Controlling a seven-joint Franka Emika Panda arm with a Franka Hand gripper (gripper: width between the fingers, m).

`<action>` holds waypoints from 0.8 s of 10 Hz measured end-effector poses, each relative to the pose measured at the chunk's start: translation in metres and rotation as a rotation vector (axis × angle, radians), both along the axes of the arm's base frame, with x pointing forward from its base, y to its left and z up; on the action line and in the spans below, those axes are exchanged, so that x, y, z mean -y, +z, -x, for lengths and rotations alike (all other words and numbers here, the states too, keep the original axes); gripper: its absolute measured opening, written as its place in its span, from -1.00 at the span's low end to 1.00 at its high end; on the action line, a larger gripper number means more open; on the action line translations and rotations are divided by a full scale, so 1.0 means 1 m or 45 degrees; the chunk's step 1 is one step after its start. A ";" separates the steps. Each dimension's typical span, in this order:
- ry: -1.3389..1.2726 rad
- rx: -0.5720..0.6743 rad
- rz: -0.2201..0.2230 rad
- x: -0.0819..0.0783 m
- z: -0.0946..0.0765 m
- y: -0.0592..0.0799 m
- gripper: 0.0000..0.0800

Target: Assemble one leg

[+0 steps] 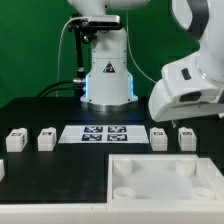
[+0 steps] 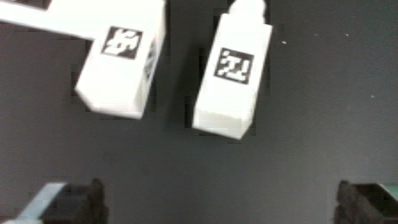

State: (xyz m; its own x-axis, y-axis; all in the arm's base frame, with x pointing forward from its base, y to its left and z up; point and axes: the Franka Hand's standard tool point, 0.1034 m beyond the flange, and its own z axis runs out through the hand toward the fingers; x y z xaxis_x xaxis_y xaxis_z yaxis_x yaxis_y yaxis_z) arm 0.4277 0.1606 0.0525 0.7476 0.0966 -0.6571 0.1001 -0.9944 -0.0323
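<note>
Exterior view: the arm (image 1: 190, 85) hangs over a leg (image 1: 158, 137) and its twin (image 1: 186, 137).

Wrist view: the gripper (image 2: 221, 203) is spread wide and empty. One leg (image 2: 231, 80) lies ahead of the fingertips, centred on their gap, its long axis crosswise to the finger line. The twin (image 2: 121, 65) lies just beside it, tilted.

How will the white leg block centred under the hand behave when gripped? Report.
The small white blocky leg looks rigid, so probably won't flex. Flat sides suggest no rolling; smooth faces might slip in the open hand. Its close neighbouring white leg could get nudged.
</note>
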 end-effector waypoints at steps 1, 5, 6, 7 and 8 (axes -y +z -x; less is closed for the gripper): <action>-0.047 -0.003 0.012 -0.003 0.005 -0.008 0.62; -0.050 0.012 0.007 -0.002 0.007 -0.012 0.62; -0.074 -0.035 0.021 -0.003 0.013 -0.013 0.62; -0.185 -0.093 0.037 -0.008 0.023 -0.021 0.62; -0.188 -0.150 0.042 -0.007 0.033 -0.026 0.62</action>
State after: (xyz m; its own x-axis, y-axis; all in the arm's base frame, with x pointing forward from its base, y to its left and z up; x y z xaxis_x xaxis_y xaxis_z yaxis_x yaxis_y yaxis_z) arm 0.3946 0.1680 0.0261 0.6699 -0.0313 -0.7418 -0.0493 -0.9988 -0.0023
